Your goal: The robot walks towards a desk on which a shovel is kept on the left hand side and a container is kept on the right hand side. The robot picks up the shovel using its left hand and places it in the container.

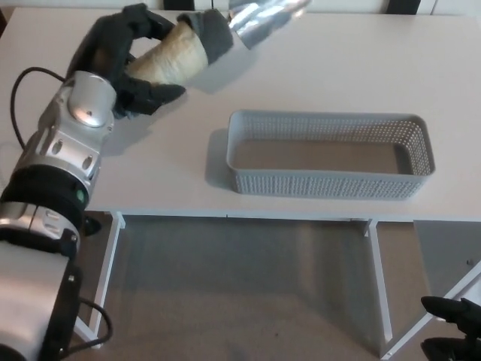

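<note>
My left hand (129, 64) is shut on the shovel's pale handle (169, 59), held up above the white desk (323, 75) at the upper left. The shovel (255, 19) has a grey collar and a shiny metal blade that points right, towards the top edge of the head view. The grey mesh container (331, 154) sits on the desk to the right and below the blade, with nothing in it. My right hand (455, 335) shows only as dark fingers at the bottom right corner, far below the desk.
The desk's front edge runs across the middle of the view, with white legs (379, 286) beneath and grey floor below. A black cable (22, 83) loops beside my left forearm.
</note>
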Robot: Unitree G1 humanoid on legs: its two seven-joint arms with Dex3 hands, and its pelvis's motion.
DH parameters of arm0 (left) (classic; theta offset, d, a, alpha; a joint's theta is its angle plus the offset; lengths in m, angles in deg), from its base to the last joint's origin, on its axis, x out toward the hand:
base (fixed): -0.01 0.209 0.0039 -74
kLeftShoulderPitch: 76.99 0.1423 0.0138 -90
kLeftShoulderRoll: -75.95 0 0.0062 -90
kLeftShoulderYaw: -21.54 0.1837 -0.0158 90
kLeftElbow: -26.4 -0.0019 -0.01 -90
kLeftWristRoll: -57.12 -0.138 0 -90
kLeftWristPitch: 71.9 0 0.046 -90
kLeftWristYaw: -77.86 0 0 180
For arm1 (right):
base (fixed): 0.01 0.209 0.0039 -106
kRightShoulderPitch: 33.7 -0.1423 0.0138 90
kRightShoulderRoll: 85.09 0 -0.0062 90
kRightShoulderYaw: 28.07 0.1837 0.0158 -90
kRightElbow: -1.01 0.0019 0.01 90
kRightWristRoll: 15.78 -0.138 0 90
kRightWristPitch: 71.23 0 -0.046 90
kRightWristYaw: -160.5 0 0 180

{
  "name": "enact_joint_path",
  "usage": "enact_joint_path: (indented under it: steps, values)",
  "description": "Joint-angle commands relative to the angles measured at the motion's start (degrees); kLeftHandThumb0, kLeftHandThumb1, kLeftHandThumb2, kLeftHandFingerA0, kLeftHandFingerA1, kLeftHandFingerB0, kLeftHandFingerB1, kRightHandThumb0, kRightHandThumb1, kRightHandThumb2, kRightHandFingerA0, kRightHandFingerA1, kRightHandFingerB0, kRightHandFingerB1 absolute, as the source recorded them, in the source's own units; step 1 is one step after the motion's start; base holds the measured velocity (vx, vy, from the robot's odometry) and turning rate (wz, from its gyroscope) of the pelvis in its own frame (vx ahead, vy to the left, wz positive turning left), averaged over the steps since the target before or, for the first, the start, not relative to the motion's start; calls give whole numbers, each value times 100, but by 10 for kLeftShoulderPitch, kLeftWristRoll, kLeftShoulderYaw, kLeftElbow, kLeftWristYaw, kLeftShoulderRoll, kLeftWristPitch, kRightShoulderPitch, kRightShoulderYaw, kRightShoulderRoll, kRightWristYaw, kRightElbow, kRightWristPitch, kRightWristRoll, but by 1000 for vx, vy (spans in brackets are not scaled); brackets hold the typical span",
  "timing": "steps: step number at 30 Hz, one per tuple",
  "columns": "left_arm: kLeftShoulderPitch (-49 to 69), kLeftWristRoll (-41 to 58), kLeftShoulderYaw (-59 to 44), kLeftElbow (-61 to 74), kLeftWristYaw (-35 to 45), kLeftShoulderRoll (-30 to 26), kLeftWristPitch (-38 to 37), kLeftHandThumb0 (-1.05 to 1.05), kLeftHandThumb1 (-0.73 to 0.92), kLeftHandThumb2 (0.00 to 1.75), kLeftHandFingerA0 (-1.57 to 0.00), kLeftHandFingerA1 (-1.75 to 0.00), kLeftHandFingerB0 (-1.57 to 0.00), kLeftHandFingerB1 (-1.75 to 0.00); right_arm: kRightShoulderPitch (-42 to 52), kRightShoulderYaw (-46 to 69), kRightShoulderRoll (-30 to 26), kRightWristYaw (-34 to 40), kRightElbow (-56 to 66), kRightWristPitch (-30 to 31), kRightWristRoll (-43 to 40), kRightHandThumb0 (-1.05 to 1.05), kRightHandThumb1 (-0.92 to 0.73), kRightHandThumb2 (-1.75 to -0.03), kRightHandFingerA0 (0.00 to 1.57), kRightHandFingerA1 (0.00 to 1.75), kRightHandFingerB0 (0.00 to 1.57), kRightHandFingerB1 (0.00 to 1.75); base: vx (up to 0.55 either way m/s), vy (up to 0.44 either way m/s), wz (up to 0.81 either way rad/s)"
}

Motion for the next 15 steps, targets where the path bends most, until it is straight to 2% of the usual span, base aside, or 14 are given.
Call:
enact_joint_path:
  steps: [1, 4, 6, 7, 9, 13, 14, 15]
  values:
    - [-18, -17, 24, 6, 17, -5, -33, -13, 69, 76, -94, -147, -80, -121, 1, 0, -7, 1, -1, 1, 2, -42, -69, -60, 57, 51, 42, 43, 0, 0, 0]
    - [-17, -19, 37, 8, 22, 0, -28, -11, 75, 71, -82, -155, -69, -130, 2, -1, -9, 1, 2, 3, 5, -41, -70, -60, 57, 50, 40, 42, 0, 0, 0]
    - [-14, -23, 48, 10, 22, 2, -33, -15, 75, 68, -88, -152, -68, -127, 0, 0, -7, 1, -1, 0, 3, -40, -70, -60, 57, 51, 40, 43, 0, 0, 0]
    - [-13, -26, 53, 10, 23, 1, -34, -15, 71, 61, -94, -145, -70, -123, 0, -1, -7, 0, 2, 3, 3, -41, -70, -60, 57, 50, 40, 42, 0, 0, 0]
    - [-11, -30, 60, 6, 26, 2, -37, -20, 68, 63, -94, -147, -69, -118, 0, -1, -8, 0, 5, 6, 4, -42, -69, -60, 58, 51, 40, 42, 0, 0, 0]
    - [-6, -29, 69, 5, 28, 2, -45, -18, 71, 61, -100, -147, -70, -125, -1, 2, -4, -3, 0, 1, -4, -41, -69, -59, 57, 52, 41, 43, 0, 0, 0]
    - [-6, -28, 69, 5, 31, 2, -47, -24, 68, 68, -98, -148, -70, -127, 1, 2, -4, -5, 4, 3, -5, -42, -69, -59, 56, 52, 40, 43, 0, 0, 0]
    - [-7, -29, 70, 5, 30, 3, -46, -16, 72, 62, -97, -148, -69, -126, 2, 1, -4, -5, 6, 5, -4, -42, -69, -60, 55, 51, 39, 43, 0, 0, 0]
